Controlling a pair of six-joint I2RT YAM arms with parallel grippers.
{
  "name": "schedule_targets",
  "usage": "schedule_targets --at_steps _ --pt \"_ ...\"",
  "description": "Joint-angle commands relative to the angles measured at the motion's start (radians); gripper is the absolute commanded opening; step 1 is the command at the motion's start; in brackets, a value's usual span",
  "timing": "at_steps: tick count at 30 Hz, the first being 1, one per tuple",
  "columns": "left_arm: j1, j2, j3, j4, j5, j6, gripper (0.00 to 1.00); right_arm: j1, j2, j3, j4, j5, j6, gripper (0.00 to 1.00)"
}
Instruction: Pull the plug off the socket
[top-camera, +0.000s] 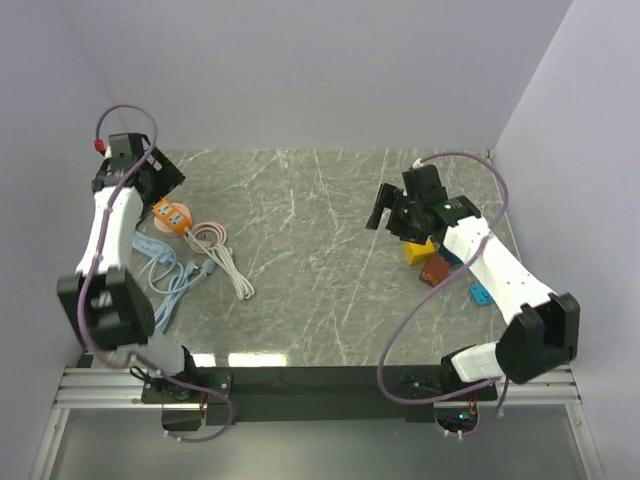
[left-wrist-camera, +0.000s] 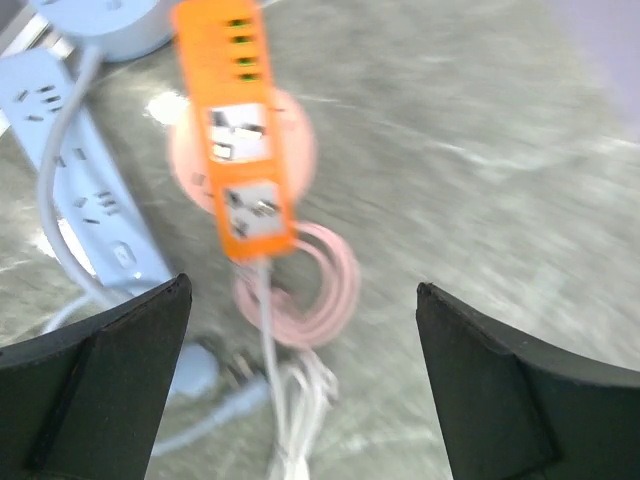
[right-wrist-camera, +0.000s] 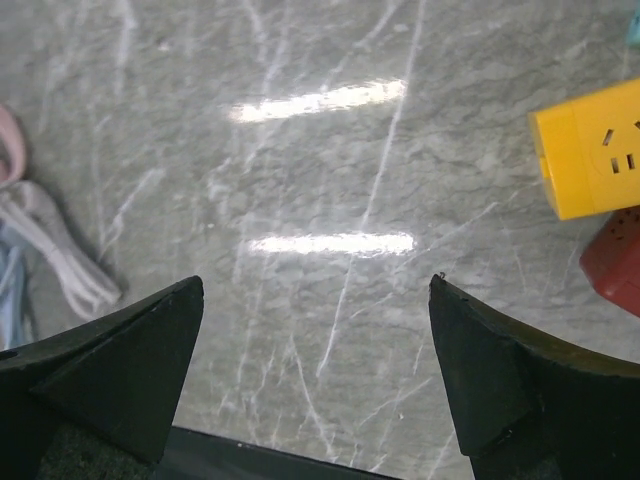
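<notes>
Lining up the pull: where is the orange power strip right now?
In the top view the orange power strip lies at the left, ahead of the open left tool, beside a blue strip and a pink coiled cable.

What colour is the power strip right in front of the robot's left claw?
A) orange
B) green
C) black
A: the left wrist camera shows an orange power strip ahead of the open left gripper, with a pale blue power strip beside it.
</notes>
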Motion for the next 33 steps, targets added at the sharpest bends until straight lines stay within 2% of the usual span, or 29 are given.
schedule_targets --at_steps 1,5,9,11,17,25,33 --pt "-0.009 -0.178 -0.08 0.029 0.186 0.057 0.99 0.009 -0.098 -0.017 0.062 -0.057 -0.038 1.0" --pt "-0.03 -0.412 -0.231 0.075 0.358 0.069 0.99 0.013 -0.19 -0.05 0.056 -0.054 -0.047 1.0" --pt "-0.055 -0.625 -0.444 0.109 0.458 0.051 0.99 0.016 -0.317 -0.096 0.048 -0.072 -0.025 1.0" --pt "-0.058 -0.716 -0.493 0.074 0.494 0.054 0.99 0.018 -0.4 -0.123 0.024 -0.058 -0.008 1.0" --pt "-0.113 -0.809 -0.562 -0.081 0.52 0.103 0.99 0.021 -0.625 -0.18 -0.073 -0.078 0.055 1.0" --pt "-0.178 -0.872 -0.622 -0.038 0.607 0.095 1.0 0.018 -0.94 -0.22 -0.197 -0.068 0.146 1.0" --pt "-0.262 -0.838 -0.564 -0.029 0.663 0.115 0.99 0.019 -1.063 -0.202 -0.28 -0.025 0.184 1.0"
